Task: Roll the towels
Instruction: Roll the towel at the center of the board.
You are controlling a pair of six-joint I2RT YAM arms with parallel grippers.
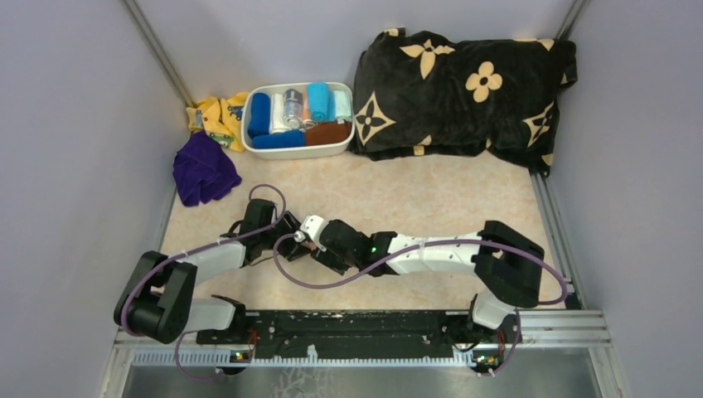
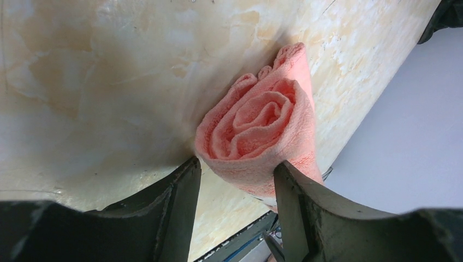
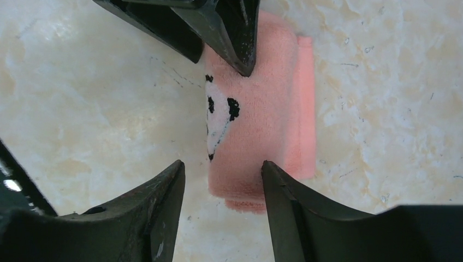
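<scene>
The pink towel (image 2: 256,117) lies rolled on the worktop (image 2: 109,82), in the middle, under both wrists. One end of it shows a spiral of layers, and a panda face is on its upper side. The left hand (image 2: 237,166) has its fingers apart, one over this end, the other just beside it, and both tips touch the cloth. The right hand (image 3: 224,166) is at the other end of the roll, fingers apart too: one overlaps the towel, the other is beside it, not touching. The purple towel (image 1: 201,170) lies crumpled at the far left, near the yellow cloth (image 1: 217,118) and the white bin (image 1: 346,124).
</scene>
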